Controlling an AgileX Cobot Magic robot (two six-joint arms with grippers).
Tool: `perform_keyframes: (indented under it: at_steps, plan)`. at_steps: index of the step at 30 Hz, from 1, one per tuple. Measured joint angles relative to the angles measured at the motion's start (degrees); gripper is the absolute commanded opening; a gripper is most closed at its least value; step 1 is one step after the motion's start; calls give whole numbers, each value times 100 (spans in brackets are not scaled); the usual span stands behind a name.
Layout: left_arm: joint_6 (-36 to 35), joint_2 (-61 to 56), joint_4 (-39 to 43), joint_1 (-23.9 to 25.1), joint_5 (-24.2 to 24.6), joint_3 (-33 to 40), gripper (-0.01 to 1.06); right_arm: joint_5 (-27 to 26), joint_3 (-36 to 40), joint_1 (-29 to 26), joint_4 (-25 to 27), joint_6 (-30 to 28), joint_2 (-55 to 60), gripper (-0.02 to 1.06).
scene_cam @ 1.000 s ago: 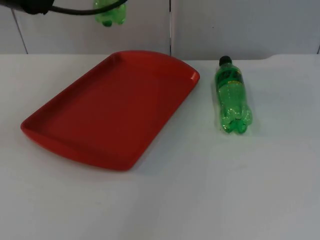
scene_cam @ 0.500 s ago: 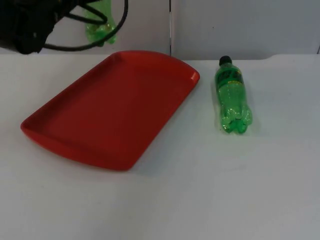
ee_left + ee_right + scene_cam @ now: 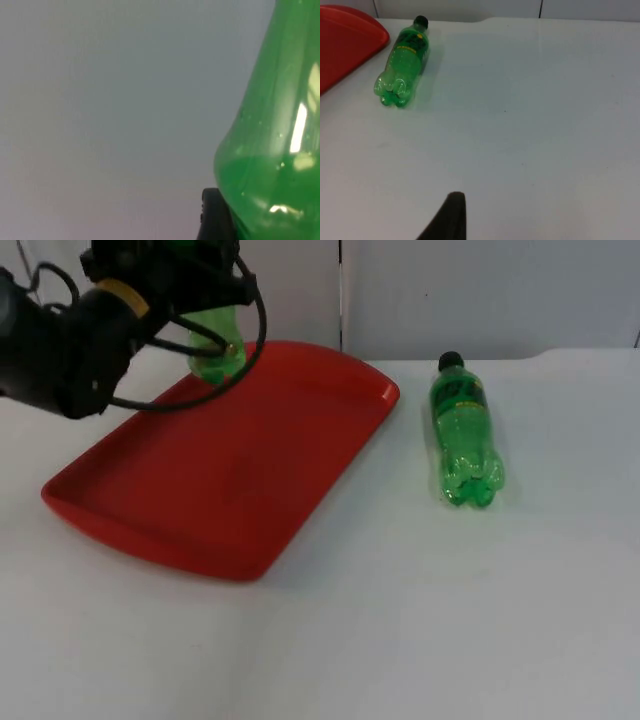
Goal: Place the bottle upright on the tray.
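Note:
A green bottle (image 3: 216, 348) hangs base-down over the far end of the red tray (image 3: 230, 475); I cannot tell whether it touches the tray. My left gripper (image 3: 195, 288) is shut on its upper part. In the left wrist view the bottle's green body (image 3: 275, 150) sits close beside a black fingertip (image 3: 215, 215). A second green bottle (image 3: 464, 430) with a black cap lies on its side on the table right of the tray, cap toward the wall. The right wrist view has this lying bottle (image 3: 402, 60) beside the tray's corner (image 3: 345, 35), far ahead of my right gripper (image 3: 451, 220), which waits.
The white table (image 3: 420, 620) stretches in front of and right of the tray. The grey partition wall (image 3: 480, 290) closes off the back edge, just behind the tray's far end and the lying bottle's cap.
My left arm has come down and forward with the held bottle, from in front of the wall to over the tray's far end. The lying bottle and the tray have not moved.

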Motion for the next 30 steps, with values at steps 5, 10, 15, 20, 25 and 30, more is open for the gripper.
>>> perform_keyframes:
  at_steps: [5,10,15,20,25,30]
  plan:
    - [0,225,-18,0,-193,0,0,0,0,0,0,0,0,105]
    - [0,437,-18,0,-229,0,0,0,0,0,0,13,0,105]
    - [0,627,-32,0,-229,0,0,0,0,0,0,13,0,105]
    - [0,637,-21,0,-327,0,0,0,0,0,0,13,0,105]
    - [0,637,-8,0,-313,0,1,0,0,0,0,13,0,105]
    - [0,637,17,0,-77,0,17,0,0,0,0,13,0,105]
